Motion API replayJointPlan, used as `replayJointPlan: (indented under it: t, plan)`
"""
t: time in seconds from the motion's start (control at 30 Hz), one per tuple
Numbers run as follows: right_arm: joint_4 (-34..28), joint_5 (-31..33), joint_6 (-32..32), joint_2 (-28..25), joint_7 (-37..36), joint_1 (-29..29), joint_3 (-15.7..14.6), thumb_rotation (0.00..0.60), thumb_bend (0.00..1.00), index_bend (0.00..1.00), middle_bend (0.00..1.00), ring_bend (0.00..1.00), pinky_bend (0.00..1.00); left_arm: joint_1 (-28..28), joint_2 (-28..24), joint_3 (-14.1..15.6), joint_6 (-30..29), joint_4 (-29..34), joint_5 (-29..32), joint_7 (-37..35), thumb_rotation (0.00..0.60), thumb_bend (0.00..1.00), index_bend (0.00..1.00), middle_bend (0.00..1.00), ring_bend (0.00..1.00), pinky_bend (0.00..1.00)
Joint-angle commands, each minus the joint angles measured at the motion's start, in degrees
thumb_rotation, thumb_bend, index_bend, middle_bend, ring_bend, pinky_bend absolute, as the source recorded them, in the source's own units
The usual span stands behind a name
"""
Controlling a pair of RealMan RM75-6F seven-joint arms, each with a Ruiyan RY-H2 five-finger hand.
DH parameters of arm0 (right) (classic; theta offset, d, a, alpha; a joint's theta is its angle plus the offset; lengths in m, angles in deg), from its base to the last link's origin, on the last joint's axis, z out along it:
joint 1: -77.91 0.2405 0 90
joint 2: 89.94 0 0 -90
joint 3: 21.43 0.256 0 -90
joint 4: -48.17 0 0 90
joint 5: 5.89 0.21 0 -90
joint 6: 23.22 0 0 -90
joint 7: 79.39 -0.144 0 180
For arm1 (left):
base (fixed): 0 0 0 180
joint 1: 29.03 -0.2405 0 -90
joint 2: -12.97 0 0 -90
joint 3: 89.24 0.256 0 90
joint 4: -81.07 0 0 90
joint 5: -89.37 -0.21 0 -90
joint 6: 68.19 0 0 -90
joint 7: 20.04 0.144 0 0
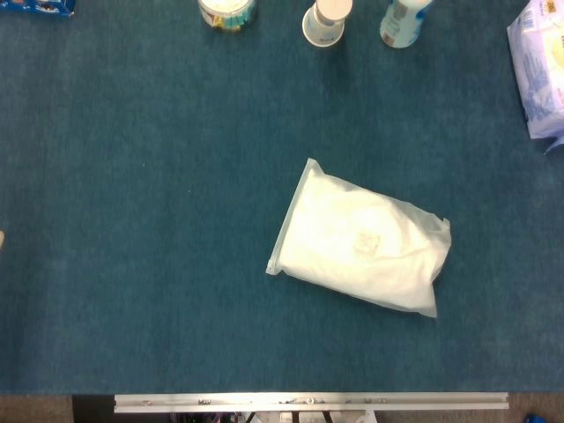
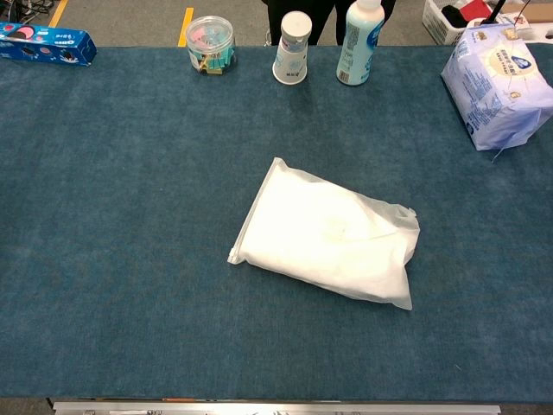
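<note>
A: White pouch (image 1: 359, 241) lies flat near the middle of the table (image 1: 132, 220), a little right of centre. Frosted plastic, soft white filling, rectangular, slightly puffed and creased.

B: Orientation?

A: Long axis runs diagonally, from upper left to lower right in both views. The straight sealed edge is the left end; the crumpled end points right, toward the near edge.

B: Table surface?

A: Dark teal cloth, matte, felt-like nap.

B: Hands?

A: Neither the left nor the right hand appears in either view, so their state can't be read. Nothing touches the pouch.

B: Surroundings?

A: Far edge, well apart from the pouch: clear round jar (image 2: 210, 45) with pastel contents, white capped bottle (image 2: 292, 48), white bottle (image 2: 360, 41) with a pale blue label. Blue flat box (image 2: 45, 44) at far left. Soft lavender-and-white pack (image 2: 499, 83), glossy wrap, at far right.
</note>
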Motion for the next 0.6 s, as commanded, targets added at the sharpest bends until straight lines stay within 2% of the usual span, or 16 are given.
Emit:
replayJointPlan:
  t: [0.03, 0.37, 0.6]
  plan:
    - [0.0, -0.2, -0.2, 0.1, 0.1, 0.0, 0.0, 0.600, 0.00, 0.32, 0.22, 0.03, 0.19, -0.1, -0.1, 0.1, -0.2, 0.2, -0.2, 0.1, 0.600, 0.18, 0.44, 0.43, 0.38, 0.51]
    - [0.5, -0.2, -1.7, 0.8, 0.2, 0.0, 0.2, 0.600, 0.00, 0.32, 0.22, 0.03, 0.19, 0.0, 0.0, 0.0, 0.1, 0.0, 0.2, 0.2, 0.600, 0.18, 0.44, 0.43, 0.38, 0.51]
    - [0.9, -2.4, -9.7, 1.1, -3.4, 3.0, -2.3, 0.600, 0.00, 0.32, 0.22, 0.03, 0.19, -0.2, -0.1, 0.4, -0.3, 0.1, -0.6, 0.2, 0.600, 0.18, 0.44, 0.43, 0.38, 0.51]
